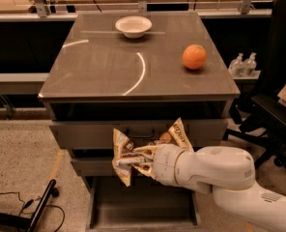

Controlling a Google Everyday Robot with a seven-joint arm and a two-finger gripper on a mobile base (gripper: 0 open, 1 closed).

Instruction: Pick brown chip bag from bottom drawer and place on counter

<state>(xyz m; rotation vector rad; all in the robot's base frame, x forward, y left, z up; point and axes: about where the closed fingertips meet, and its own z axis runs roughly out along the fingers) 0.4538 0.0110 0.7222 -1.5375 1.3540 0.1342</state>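
Observation:
My gripper (pixel 135 161) is shut on the brown chip bag (pixel 148 148), a crinkled foil bag with cream ends. It holds the bag in the air in front of the middle drawer (pixel 85 134), above the open bottom drawer (pixel 143 204). The bag is below the level of the counter (pixel 109 66) and just in front of its front edge. My white arm (pixel 215 173) reaches in from the lower right. My fingers show in front of the bag.
A white bowl (pixel 133 26) stands at the back of the counter. An orange (pixel 194 57) lies at its right side. A black office chair (pixel 273 105) stands to the right of the cabinet. A black pole (pixel 39 207) and cables lie on the floor at left.

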